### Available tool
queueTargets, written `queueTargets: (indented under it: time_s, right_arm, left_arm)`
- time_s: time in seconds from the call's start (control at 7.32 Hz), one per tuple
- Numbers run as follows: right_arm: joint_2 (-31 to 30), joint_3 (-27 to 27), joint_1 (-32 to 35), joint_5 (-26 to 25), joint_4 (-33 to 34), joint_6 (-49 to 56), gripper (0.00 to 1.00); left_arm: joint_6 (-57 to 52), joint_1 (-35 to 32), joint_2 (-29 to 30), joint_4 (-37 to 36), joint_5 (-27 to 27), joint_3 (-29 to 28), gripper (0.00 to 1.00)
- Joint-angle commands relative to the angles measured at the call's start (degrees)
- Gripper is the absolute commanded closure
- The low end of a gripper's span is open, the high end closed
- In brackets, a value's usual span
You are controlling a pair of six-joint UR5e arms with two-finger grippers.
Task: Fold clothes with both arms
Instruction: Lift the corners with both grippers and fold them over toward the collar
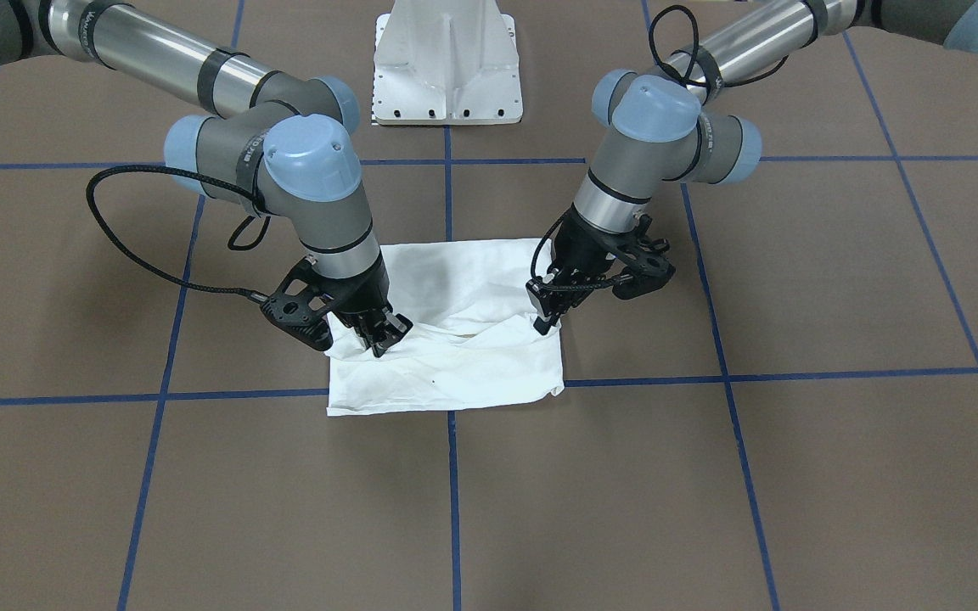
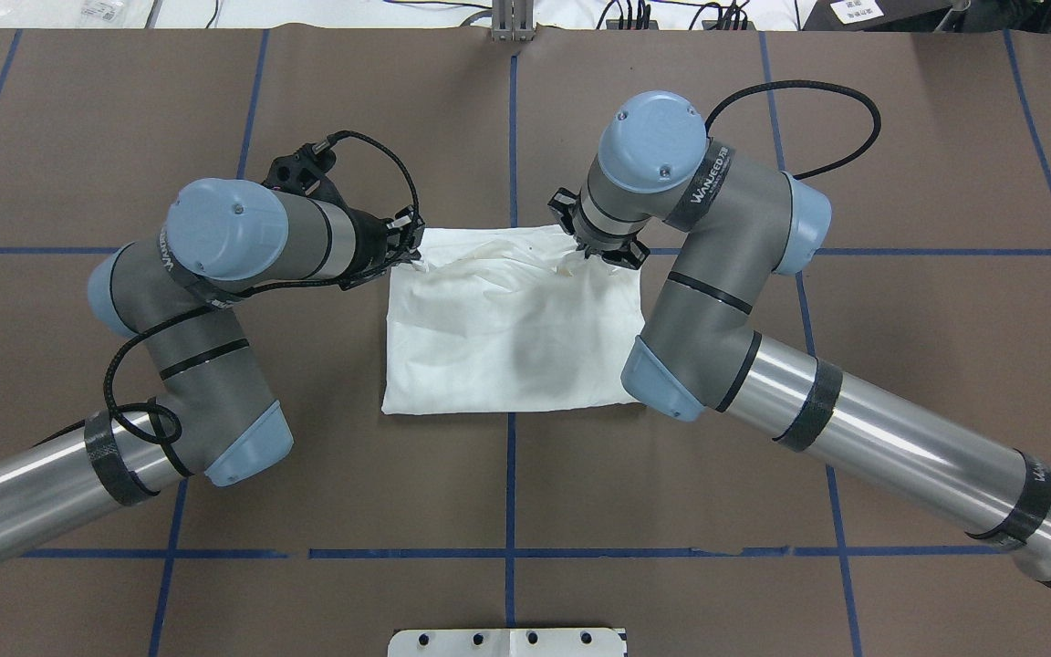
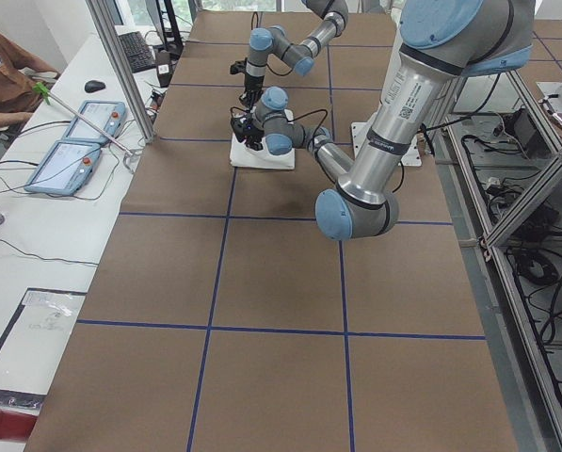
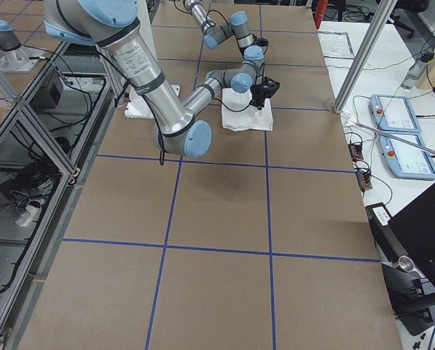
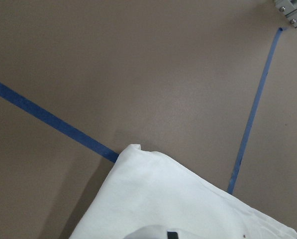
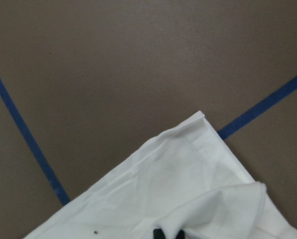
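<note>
Brown tabletop, crossed by blue tape lines, is carrying the white shirt, which is lying as a flat, roughly rectangular bundle at the middle, in front of the white pedestal base. I am watching both arms reaching down onto it. The left arm and right arm are coming in from opposite sides. The left fingers are pressing together on a pinch of the upper cloth and the right fingers are starting to open on another, towards the side away from the base. A wrinkled ridge is running between them. I am reading this as a fold in progress, with the layer already carried over and the grasp being released. The next move, as I am judging it, is calling for both arms to let go where they are.
</note>
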State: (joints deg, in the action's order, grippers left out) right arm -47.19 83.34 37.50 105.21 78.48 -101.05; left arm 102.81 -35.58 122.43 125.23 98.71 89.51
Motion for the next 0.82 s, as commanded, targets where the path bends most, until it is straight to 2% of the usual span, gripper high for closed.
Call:
queueTargets:
  time_s: [0.0,0.27,0.41,0.68]
  right_arm:
    - [0.00,-0.46,0.64,-0.01,-0.08,0.15,0.00]
    - [-0.44,-0.46,2.92,2.35,-0.17,1.12,0.00]
    - [0.17,-0.02,2.84,2.54,-0.08,1.21,0.00]
    - [1.22,0.86,1.71,3.15,0.44,3.83,0.00]
  left_arm:
    - [-0.15,-1.67,0.36,0.02,0.08,-0.30,0.01]
    - [-2.59,-5.36,0.27,-0.68,2.26,-0.48,0.01]
    - [-5.57,-7.64,-0.17,-1.03,5.67,-0.39,0.01]
    - [-12.33,-10.20,-2.35,-1.04,7.36,-0.22,0.01]
